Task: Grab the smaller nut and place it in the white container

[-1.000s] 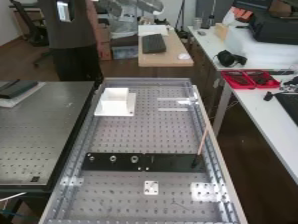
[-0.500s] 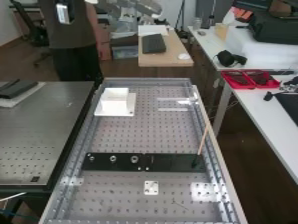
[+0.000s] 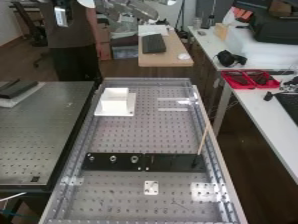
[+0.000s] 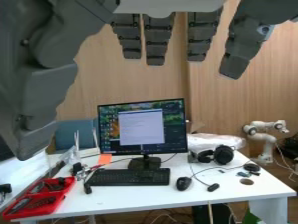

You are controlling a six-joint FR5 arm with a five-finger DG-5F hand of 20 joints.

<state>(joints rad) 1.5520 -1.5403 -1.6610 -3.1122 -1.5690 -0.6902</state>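
**On the long black plate (image 3: 174, 163), the small metal nuts lie untouched as the dark grey robot hand (image 4: 154, 40) shifts beyond them**

Near the plate's left end in the high view, three small metal pieces (image 3: 113, 159) sit in a row; the leftmost looks smallest, but I cannot tell surely which is the smaller nut. They have not moved, nor has the square white container (image 3: 116, 101) farther up the perforated metal bench (image 3: 123, 132). At the high view's top edge, the hand sits slightly lower than in the earlier frames. It is wide open, fingers straight, thumb well apart, holding nothing. The wrist camera faces a black monitor (image 4: 142, 129) on a white desk (image 4: 153, 192), so the approach seems barely begun: the hand probably must turn downward before reaching for the nut.
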